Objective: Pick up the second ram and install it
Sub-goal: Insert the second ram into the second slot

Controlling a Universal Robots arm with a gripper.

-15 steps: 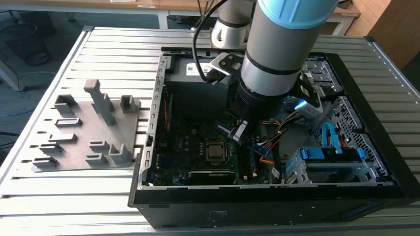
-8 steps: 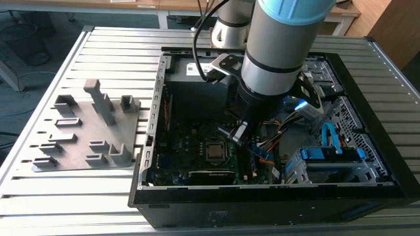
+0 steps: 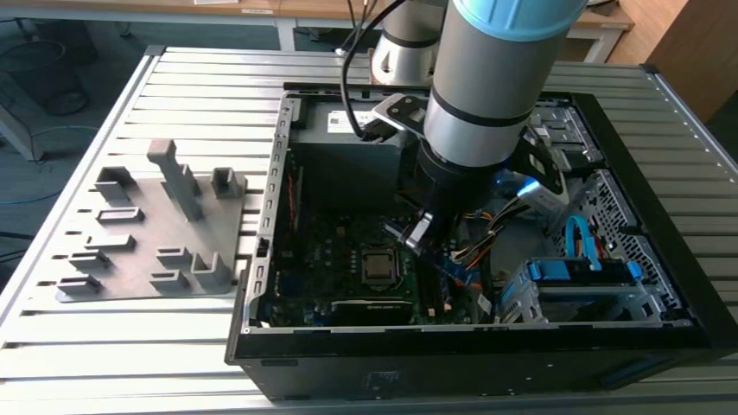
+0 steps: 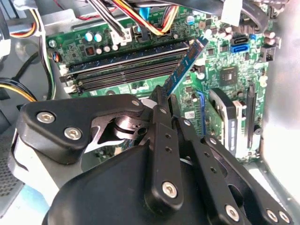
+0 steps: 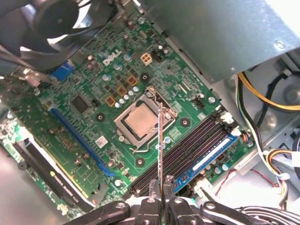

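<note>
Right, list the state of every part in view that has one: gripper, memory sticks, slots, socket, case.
gripper, shut on the second ram.
second ram, held near its middle above the motherboard, not seated in any slot.
installed memory stick, seated in its slot.
other memory slots, unfilled.
CPU socket, processor in place, no cooler over it.
computer case, lying on its side, panel off.

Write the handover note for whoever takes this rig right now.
Gripper: shut on the ram, gripped near its middle.
Ram: tilted, above the motherboard's slots, not in one.
Done: ram is picked up and inside the case. Another stick already sits in a slot.
Left: the ram is not yet seated.
</note>
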